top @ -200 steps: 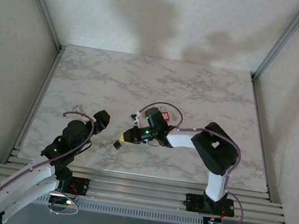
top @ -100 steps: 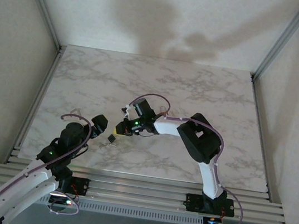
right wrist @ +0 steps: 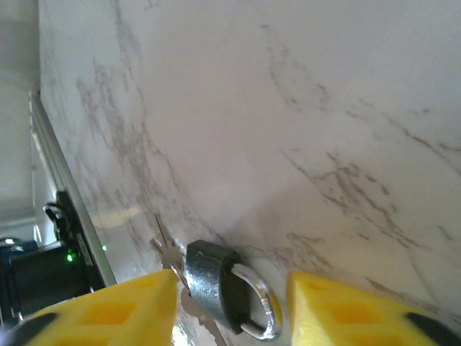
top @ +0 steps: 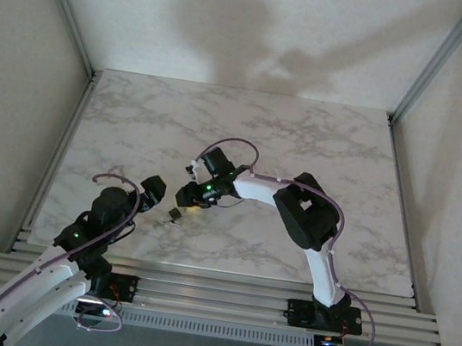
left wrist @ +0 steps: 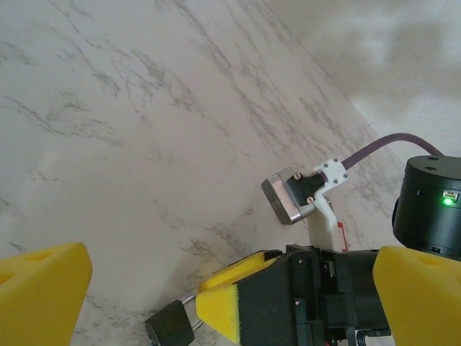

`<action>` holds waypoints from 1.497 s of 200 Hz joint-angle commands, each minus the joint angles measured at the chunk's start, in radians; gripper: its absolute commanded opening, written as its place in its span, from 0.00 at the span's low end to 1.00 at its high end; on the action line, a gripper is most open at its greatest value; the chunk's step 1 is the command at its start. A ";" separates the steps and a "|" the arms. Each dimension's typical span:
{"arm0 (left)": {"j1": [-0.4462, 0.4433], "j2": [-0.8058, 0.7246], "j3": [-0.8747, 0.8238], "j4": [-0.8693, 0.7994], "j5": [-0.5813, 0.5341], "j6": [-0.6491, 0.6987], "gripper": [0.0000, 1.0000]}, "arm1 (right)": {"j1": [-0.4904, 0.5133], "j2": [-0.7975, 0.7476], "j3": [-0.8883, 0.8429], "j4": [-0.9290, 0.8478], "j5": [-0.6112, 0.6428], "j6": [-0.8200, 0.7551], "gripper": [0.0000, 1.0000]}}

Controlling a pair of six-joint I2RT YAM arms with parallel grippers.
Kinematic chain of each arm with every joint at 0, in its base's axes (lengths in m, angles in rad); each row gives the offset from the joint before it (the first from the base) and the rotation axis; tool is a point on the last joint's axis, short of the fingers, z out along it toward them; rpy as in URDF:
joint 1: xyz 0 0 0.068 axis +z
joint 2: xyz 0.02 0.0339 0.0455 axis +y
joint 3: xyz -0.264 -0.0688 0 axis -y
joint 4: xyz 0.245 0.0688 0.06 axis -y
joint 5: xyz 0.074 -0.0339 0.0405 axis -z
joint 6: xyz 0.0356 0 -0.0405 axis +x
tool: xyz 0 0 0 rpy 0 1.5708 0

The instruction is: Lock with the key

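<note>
My left end effector hangs high over the front of the tabletop, its yellow fingers spread fully apart and holding nothing. Slightly nearer the bases and to its right lies the padlock, flat on the marble with its shackle pointing toward the right arm's side. From the right wrist camera I see the key against the padlock's body on the side away from the shackle; I can't tell whether it sits in the keyhole. My right end effector is stooped right over the padlock, released: its two fingers straddle the lock with a sliver of tabletop showing on each side, gripping neither lock nor key. Past that, bare marble runs back to the wall.
</note>
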 commanded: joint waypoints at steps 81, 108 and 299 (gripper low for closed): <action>0.020 0.036 0.178 -0.077 -0.346 0.033 1.00 | 0.000 -0.447 -0.035 -0.152 0.474 -0.239 0.86; 0.022 0.028 0.172 -0.029 -0.400 0.050 0.99 | -0.004 -0.686 -0.209 -0.053 0.684 -0.260 0.99; 0.512 0.601 -0.005 0.777 -0.249 0.580 1.00 | -0.519 -0.961 -1.153 0.906 1.293 -0.516 0.99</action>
